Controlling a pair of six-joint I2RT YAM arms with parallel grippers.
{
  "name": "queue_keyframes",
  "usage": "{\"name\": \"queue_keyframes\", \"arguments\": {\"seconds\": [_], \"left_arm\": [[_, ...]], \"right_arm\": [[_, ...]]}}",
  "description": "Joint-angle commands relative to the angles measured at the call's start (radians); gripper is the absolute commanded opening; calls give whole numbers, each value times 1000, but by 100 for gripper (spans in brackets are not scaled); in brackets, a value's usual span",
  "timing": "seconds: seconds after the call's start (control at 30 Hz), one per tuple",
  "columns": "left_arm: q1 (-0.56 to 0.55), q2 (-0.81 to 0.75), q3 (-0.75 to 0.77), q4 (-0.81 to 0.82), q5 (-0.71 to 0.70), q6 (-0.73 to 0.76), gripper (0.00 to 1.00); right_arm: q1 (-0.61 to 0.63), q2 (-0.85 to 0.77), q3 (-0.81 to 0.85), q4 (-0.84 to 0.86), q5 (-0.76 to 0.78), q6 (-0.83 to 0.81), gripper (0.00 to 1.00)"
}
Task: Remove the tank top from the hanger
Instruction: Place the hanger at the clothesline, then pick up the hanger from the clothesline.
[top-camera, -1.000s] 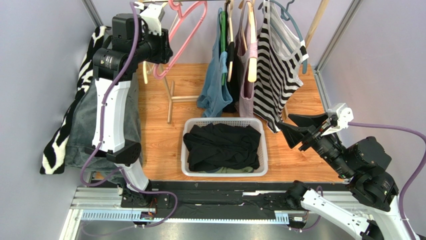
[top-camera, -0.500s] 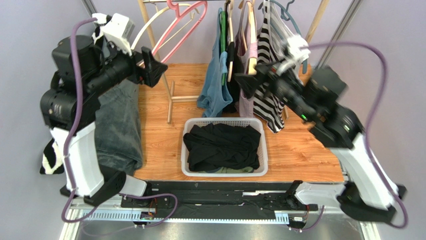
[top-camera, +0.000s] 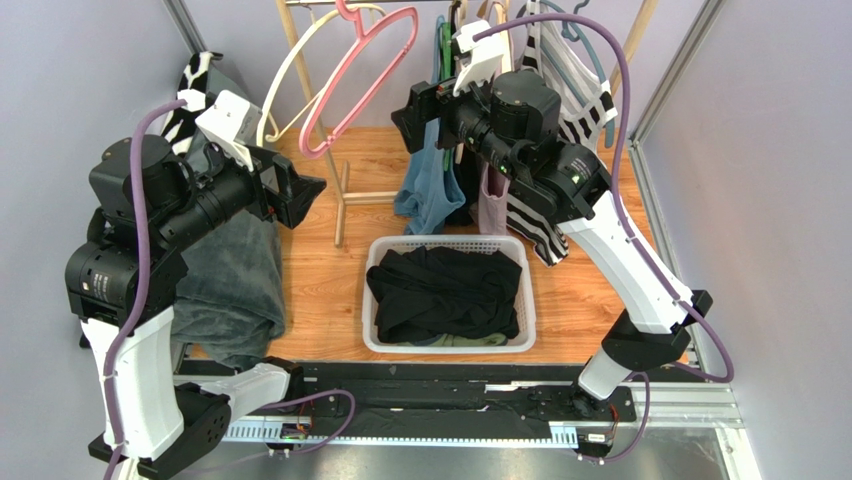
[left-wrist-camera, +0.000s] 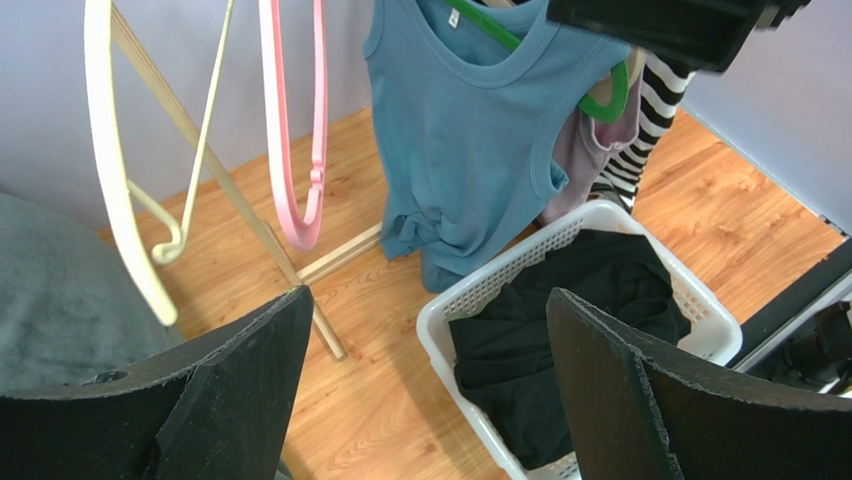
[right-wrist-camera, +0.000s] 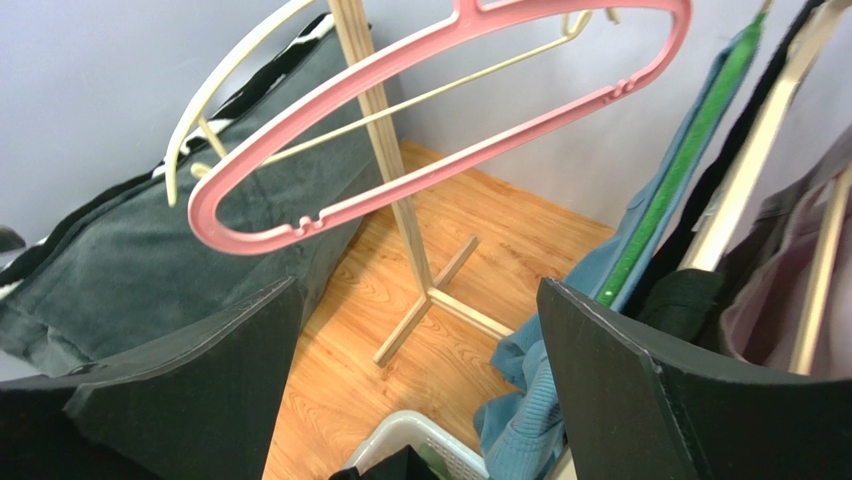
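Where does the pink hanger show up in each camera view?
Top external: pink hanger on the rail, upper middle-left.
Left wrist: pink hanger at upper left, hanging down.
Right wrist: pink hanger slanting across the top.
Shared landmark: the wooden rack post next to it.

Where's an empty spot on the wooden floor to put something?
Bare wood lies between the rack foot and the white basket, and right of the basket by the striped top. The basket is full, and it is crowded under the hanging tops.
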Motion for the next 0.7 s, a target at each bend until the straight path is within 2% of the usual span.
{"name": "queue_keyframes", "arguments": {"seconds": [0.0, 0.2, 0.67], "left_arm": [[4, -37, -51, 55, -4, 16, 95], [4, -58, -103, 67, -11, 8, 95], [4, -69, -114, 79, -7, 3, 95]], "right_arm": [[4, -46, 21, 17, 65, 8, 93], [0, -116, -95, 47, 88, -9, 95], [-46, -98, -80, 36, -14, 34, 95]]}}
